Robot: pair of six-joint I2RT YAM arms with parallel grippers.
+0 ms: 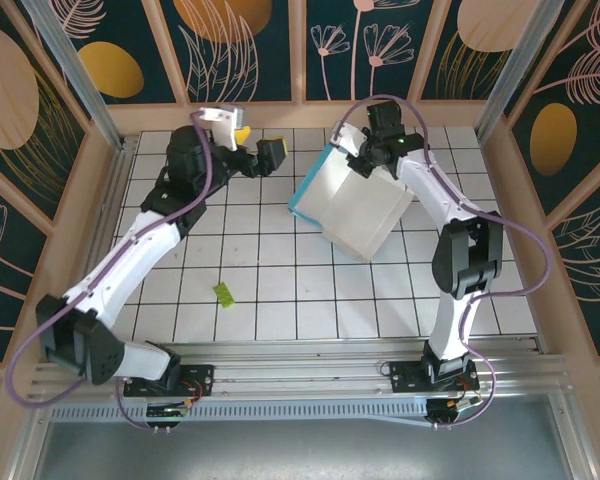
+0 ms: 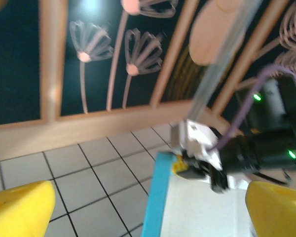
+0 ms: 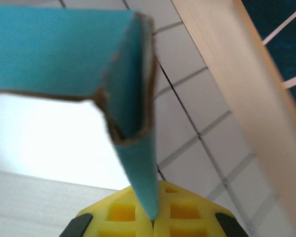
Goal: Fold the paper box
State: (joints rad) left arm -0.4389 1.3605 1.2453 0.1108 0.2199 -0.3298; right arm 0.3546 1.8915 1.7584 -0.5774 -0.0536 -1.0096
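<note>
My right gripper (image 1: 359,160) pinches the thin teal-and-white card box (image 1: 365,215) by its far wall, seemingly propping it tilted for folding; my left gripper (image 1: 257,146) hangs wide open, empty.

Open tiles (image 1: 310,290) up front; the paper box (image 1: 352,205) crowds the back.

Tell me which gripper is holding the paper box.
The right gripper, shut on the far edge of the paper box; the left gripper hangs open, apart from it.
</note>
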